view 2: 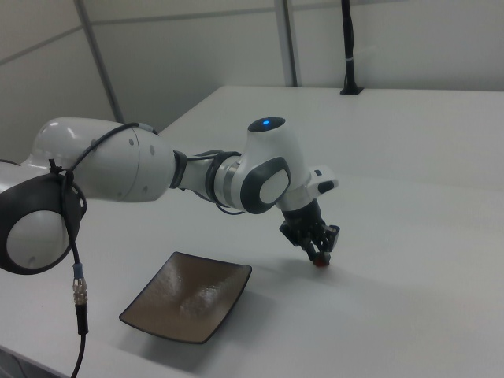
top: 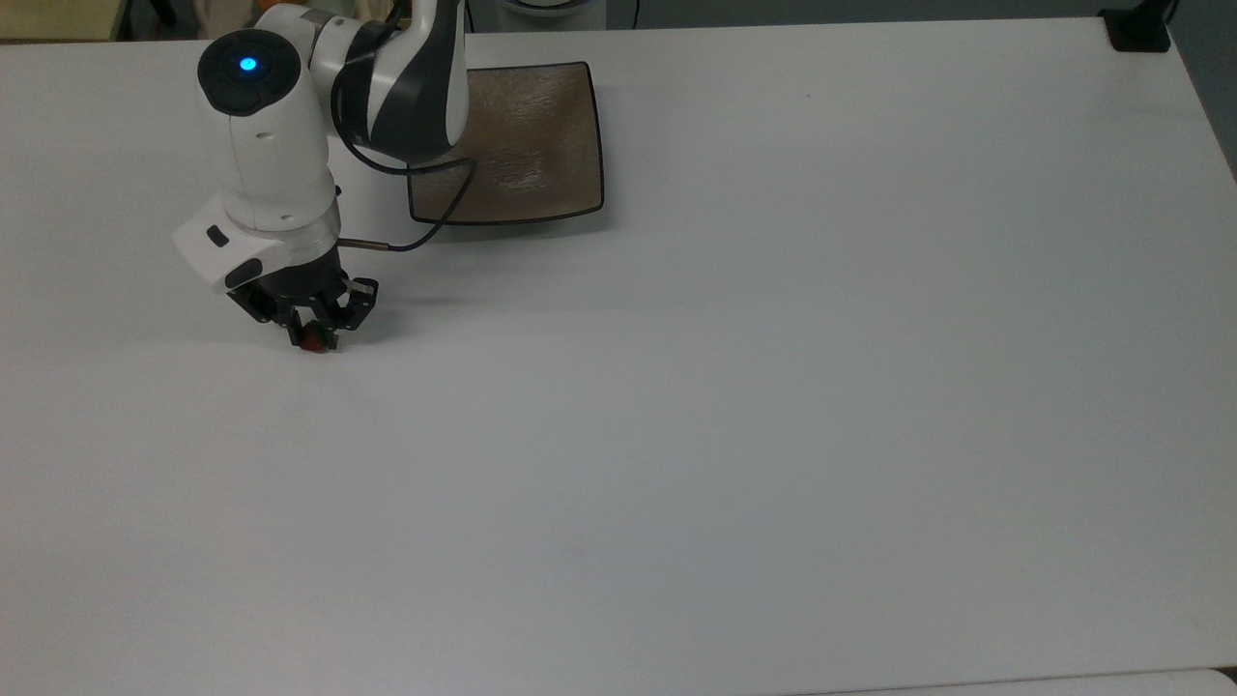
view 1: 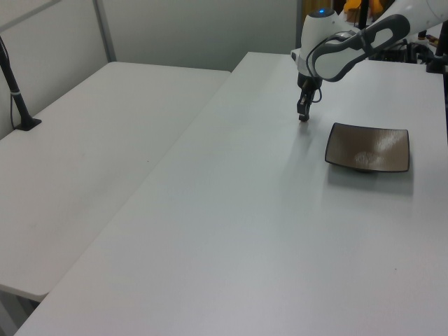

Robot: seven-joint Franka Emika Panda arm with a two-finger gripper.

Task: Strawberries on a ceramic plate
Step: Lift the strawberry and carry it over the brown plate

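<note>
Pincer [top: 311, 335] clenched on strawberry [top: 311, 341] low at the worktop [top: 734, 387], near the plate [top: 527, 145] but apart, toward the top view's lower left of it.

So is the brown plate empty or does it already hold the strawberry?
Empty. The plate shows only its bare glossy surface, while the strawberry sits between the fingers of the gripper, down at the table.

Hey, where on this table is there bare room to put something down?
The table is bare across the top view's whole right and bottom, from the ceramic plate out to the edges. It is crowded at the top view's upper left, where the gripper closes on the strawberry beside the plate.
</note>
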